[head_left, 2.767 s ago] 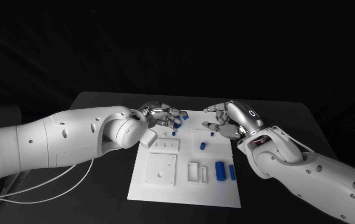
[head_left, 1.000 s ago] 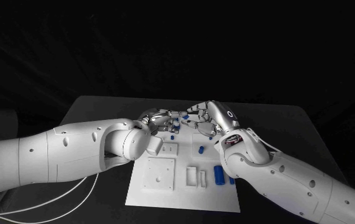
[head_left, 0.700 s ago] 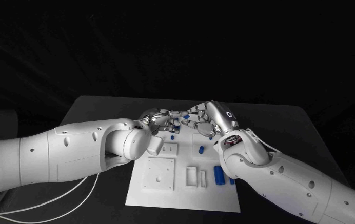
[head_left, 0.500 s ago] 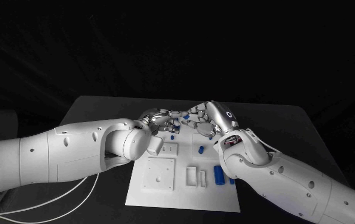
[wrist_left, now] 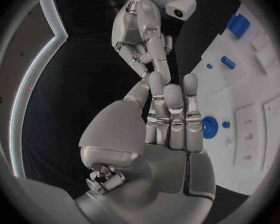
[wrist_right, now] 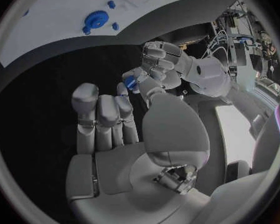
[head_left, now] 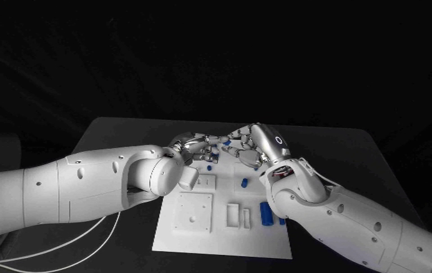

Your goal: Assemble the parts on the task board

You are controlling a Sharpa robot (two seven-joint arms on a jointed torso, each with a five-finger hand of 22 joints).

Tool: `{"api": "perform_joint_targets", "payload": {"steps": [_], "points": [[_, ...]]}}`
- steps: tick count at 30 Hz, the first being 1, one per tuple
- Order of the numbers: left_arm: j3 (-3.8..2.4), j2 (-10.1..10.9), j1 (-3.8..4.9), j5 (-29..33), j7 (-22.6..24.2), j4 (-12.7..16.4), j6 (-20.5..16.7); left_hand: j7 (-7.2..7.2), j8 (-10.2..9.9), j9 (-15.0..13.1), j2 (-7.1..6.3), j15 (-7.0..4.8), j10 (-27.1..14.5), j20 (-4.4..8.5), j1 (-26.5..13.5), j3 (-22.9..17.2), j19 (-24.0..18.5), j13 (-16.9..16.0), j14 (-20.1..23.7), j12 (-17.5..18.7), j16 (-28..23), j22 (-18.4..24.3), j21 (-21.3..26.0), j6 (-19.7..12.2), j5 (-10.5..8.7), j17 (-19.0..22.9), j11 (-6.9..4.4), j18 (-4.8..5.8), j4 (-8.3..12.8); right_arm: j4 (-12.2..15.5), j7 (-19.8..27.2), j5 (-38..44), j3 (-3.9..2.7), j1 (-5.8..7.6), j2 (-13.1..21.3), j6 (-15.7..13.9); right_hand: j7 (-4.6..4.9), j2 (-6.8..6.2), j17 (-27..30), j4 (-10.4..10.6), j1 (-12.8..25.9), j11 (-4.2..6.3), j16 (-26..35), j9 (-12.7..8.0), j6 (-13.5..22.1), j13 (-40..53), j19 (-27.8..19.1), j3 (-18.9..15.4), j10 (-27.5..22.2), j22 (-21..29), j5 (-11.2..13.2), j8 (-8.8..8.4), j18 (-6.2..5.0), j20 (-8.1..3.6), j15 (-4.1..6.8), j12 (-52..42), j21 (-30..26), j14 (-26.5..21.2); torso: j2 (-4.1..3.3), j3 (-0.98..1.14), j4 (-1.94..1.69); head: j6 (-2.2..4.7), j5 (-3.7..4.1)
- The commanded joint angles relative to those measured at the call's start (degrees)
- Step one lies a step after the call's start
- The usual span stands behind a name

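Head view has the left hand (head_left: 200,146) and the right hand (head_left: 255,143) meeting fingertip to fingertip above the far end of the task board (head_left: 198,238). From the right wrist, the left hand (wrist_right: 160,59) pinches a small blue part (wrist_right: 132,79) in its curled fingers, and the right hand (wrist_right: 115,134) has its fingers straight and side by side, tips just beside that part; whether it also grips the part I cannot tell. On the task board, toward its near end, a blue cylinder (head_left: 266,210) lies close to the right forearm. A blue round part (wrist_left: 209,127) sits on the board, beside the left hand's fingers (wrist_left: 171,114).
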State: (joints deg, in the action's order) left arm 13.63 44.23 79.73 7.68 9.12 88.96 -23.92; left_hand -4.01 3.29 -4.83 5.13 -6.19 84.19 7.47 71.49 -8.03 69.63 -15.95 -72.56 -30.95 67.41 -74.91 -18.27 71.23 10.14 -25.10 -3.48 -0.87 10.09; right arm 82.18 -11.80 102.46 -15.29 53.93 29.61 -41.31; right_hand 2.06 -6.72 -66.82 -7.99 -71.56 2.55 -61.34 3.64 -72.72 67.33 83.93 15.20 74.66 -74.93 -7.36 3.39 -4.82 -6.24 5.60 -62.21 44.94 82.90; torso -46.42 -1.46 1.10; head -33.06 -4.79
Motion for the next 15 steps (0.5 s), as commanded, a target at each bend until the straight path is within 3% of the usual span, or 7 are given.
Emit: {"api": "perform_joint_targets", "payload": {"steps": [1,7,15], "points": [[-0.06,-0.17,0.03,0.25,0.44,0.22,0.77,3.38,0.39,-0.27,0.74,-0.32,2.44,-0.03,-0.09,0.32,-0.9,-0.09,0.09,-0.23,0.26,-0.13,-1.68,4.23,0.35,0.09,-0.64,0.87,0.1,0.1,-0.07,2.1,0.01,-0.07,-0.15,-1.49,0.11,0.0,-0.1,0.07,0.48,-0.12,-0.12,0.09,-0.41,0.11,3.25,0.01,0.41,-5.25,-0.71,0.2,0.91,-0.54,-0.03,0.4,0.32,0.39,0.01,0.0,0.01,0.02,0.03],[-0.06,-0.15,0.03,0.16,0.37,0.24,0.75,3.38,0.39,-0.28,0.71,-0.31,2.43,-0.02,-0.07,0.29,-0.88,-0.08,0.11,-0.22,0.26,-0.07,-1.68,4.25,0.48,0.1,-0.63,0.86,0.15,-0.15,-0.03,3.15,0.0,-0.11,-0.09,-2.66,0.06,0.16,-0.37,0.14,0.65,-0.05,-0.01,0.09,-0.51,0.43,3.26,0.69,0.57,-5.25,-3.07,0.19,0.91,-0.6,0.03,0.59,0.48,0.5,-0.01,0.03,0.01,0.11,0.06],[-0.06,-0.07,0.03,-0.09,0.07,0.29,0.98,3.39,0.4,-0.35,0.37,-0.32,2.42,-0.01,-0.27,0.12,-0.9,-0.04,0.14,-0.12,0.23,0.12,-1.79,4.41,2.05,0.12,-0.65,0.87,0.37,-0.6,1.2,3.72,0.0,-0.14,0.12,-4.1,-0.06,0.97,-0.76,-0.53,1.24,0.09,0.07,0.11,-1.09,0.89,3.27,4.41,0.88,-5.35,-2.88,0.2,1.01,-0.67,0.11,0.8,1.1,0.62,-0.01,0.06,0.03,0.09,0.08]]}}
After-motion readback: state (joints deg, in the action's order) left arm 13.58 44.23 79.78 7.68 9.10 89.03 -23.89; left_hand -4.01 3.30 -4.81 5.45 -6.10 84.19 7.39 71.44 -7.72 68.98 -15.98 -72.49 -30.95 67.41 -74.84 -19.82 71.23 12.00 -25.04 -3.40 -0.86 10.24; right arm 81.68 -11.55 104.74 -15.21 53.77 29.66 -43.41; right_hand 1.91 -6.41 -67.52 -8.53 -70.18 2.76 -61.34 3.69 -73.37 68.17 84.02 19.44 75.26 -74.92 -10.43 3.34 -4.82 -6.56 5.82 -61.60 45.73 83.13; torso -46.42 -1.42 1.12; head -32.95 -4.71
